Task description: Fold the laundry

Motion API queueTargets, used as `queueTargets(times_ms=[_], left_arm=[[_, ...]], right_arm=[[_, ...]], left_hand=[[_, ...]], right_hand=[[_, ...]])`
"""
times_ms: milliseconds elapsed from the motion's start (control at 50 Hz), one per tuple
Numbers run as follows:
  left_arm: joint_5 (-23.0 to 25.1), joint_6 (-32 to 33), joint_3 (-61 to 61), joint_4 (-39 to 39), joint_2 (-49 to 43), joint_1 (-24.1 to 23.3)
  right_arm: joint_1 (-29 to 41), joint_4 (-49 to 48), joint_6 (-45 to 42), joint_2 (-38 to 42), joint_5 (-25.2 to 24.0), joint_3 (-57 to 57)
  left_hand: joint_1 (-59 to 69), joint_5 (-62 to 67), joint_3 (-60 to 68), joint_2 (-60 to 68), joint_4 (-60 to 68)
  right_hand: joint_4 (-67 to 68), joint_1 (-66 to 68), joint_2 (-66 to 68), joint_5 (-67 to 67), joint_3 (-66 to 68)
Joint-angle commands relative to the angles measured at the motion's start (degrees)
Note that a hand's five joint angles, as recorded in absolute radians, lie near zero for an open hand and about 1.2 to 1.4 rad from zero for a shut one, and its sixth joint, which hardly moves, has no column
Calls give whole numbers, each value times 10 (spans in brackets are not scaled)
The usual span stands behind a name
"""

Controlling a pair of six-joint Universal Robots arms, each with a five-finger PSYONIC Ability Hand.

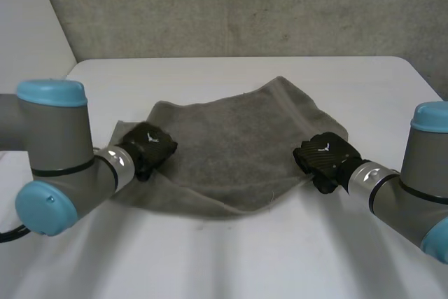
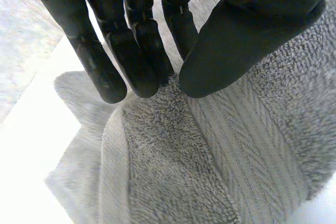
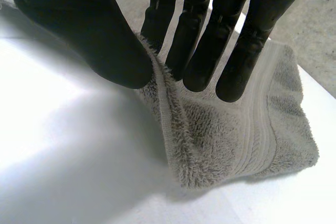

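On ends of crosswise grey towel point(image 1: 238, 146), pinch grips of left robot hand point(image 1: 148, 147), right robot hand point(image 1: 326, 159).

The towel point(image 1: 231, 148) lies spread on the table point(image 1: 364, 92), about midway between its left and right sides and toward the far part, with a wall point(image 1: 245, 5) behind the table's far edge. The left hand point(image 1: 148, 146) is on the towel's left corner and the right hand point(image 1: 325, 157) on its right corner, well apart, with the towel's middle between them. At the left hand a raised fold of towel sits between thumb and fingers point(image 2: 139, 61), bare table just beside it; at the right hand the towel's edge stands up between thumb and fingers point(image 3: 202, 51), the rest of that corner lying on the table beyond the fingertips.
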Motion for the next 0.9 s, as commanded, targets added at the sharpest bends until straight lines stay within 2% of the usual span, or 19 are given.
queueTargets(times_ms=[20,80,100,120,180,220,260,340,460,620,700,900], left_arm=[[-19,-45,-17,-7,94,-18],[-20,-75,-37,-9,142,-19],[-20,-85,-49,-10,164,-20],[-20,-93,-59,-10,187,-20],[-20,-98,-70,-10,207,-20],[-20,-107,-85,-10,241,-24],[-20,-115,-89,-9,254,-30],[-20,-139,-93,-9,284,-38],[-20,-148,-92,-8,298,-37],[-20,-161,-84,-5,312,-32],[-19,-180,-71,-4,322,-33],[-20,-185,-50,-3,332,-32]], right_arm=[[3,6,3,-7,3,-13],[3,16,10,-13,3,-17],[1,28,22,-16,3,-19],[-1,42,39,-21,2,-23],[-3,53,67,-25,2,-29],[-30,67,133,-29,1,-35],[-45,67,162,-32,1,-35],[-75,63,217,-32,-2,-23],[-98,58,227,-33,-1,3],[-107,22,190,-33,-4,35],[-107,-5,154,-33,-21,58],[-81,-74,154,-3,-22,60]], left_hand=[[135,115,104,105,105],[135,115,104,105,105],[135,115,104,105,105],[135,115,104,105,105],[135,115,104,105,105],[135,115,104,105,105],[135,115,104,105,105],[135,115,104,105,105],[135,115,104,105,105],[135,115,104,105,105],[135,115,104,105,105],[135,115,104,105,105]], right_hand=[[120,242,128,135,121],[68,191,77,83,69],[-195,-73,-186,-180,-194],[-319,-197,-311,-304,-318],[-356,-233,-347,-341,-355],[-446,-324,-438,-431,-445],[-473,-351,-465,-458,-472],[-482,-359,-473,-467,-481],[-482,-359,-473,-467,-481],[-465,-343,-457,-450,-464],[-463,-341,-455,-448,-463],[-458,-336,-450,-443,-457]])
